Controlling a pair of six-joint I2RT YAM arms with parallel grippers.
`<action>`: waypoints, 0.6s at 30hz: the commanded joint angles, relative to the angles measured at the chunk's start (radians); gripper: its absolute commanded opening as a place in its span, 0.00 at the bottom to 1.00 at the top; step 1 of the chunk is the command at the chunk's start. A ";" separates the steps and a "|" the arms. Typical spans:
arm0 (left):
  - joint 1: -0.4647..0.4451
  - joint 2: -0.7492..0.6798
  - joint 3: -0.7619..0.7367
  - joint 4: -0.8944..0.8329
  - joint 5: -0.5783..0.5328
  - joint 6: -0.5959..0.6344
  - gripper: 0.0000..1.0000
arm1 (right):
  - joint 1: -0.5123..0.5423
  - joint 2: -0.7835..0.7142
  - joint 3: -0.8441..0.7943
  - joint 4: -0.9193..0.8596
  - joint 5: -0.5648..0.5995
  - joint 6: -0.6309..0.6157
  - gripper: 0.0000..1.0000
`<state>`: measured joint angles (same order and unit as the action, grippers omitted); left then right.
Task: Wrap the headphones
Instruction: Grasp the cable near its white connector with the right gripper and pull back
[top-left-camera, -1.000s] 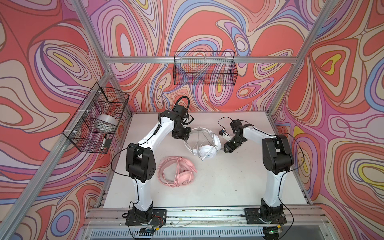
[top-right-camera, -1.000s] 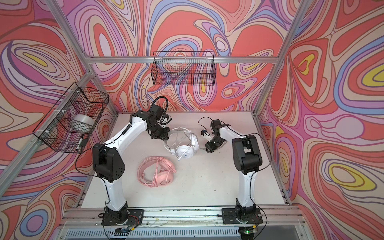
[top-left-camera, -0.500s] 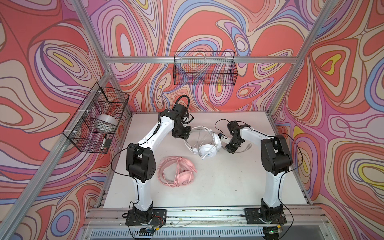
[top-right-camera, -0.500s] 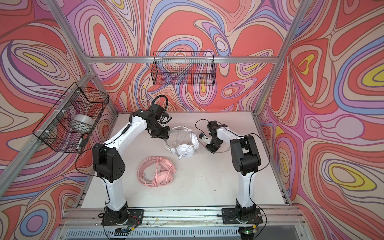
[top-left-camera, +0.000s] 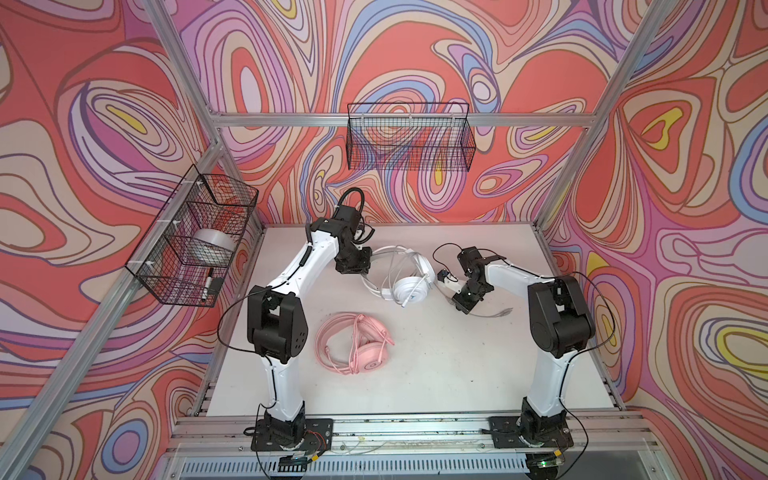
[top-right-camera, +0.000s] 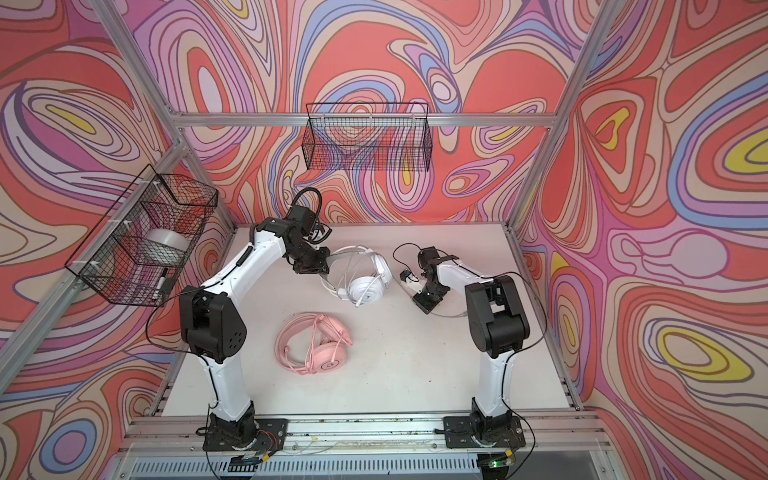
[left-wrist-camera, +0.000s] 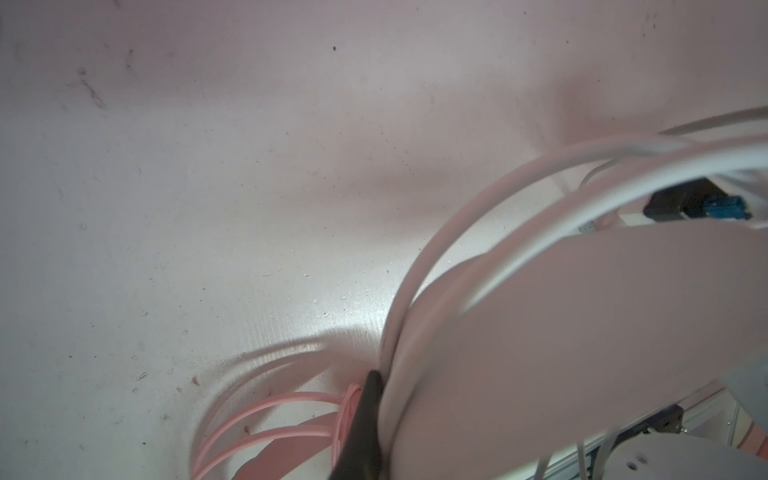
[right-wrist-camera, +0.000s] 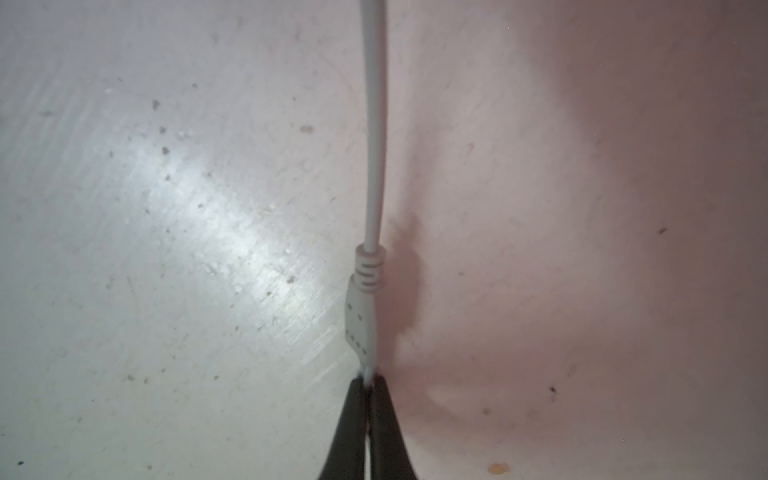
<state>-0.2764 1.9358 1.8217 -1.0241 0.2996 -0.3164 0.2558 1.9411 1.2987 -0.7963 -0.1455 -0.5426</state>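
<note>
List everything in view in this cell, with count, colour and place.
white headphones: one, white, rear centre of table, headband raised
pink headphones: one, pink, front left of table, lying flat
white cable: one, grey-white, on table, splitter in right tool
wire baskets: two, black, back wall and left wall
tape roll: one, whitish, left-wall basket
pen: one, black and white, left-wall basket
table: one, white, cell floor
left tool: one, black, shut on white headphones' headband
right tool: one, black, shut on white cable at its splitter
</note>
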 joint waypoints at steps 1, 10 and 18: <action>0.032 -0.080 -0.013 0.053 0.070 -0.090 0.00 | -0.001 -0.025 -0.045 0.006 -0.026 0.050 0.00; 0.113 -0.154 -0.108 0.203 0.174 -0.236 0.00 | -0.001 -0.030 -0.064 -0.018 -0.014 0.077 0.00; 0.140 -0.173 -0.147 0.281 0.153 -0.372 0.00 | 0.009 -0.098 -0.100 0.014 -0.040 0.100 0.00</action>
<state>-0.1623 1.8320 1.6661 -0.8684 0.4164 -0.5690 0.2592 1.8801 1.2274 -0.7582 -0.1871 -0.4644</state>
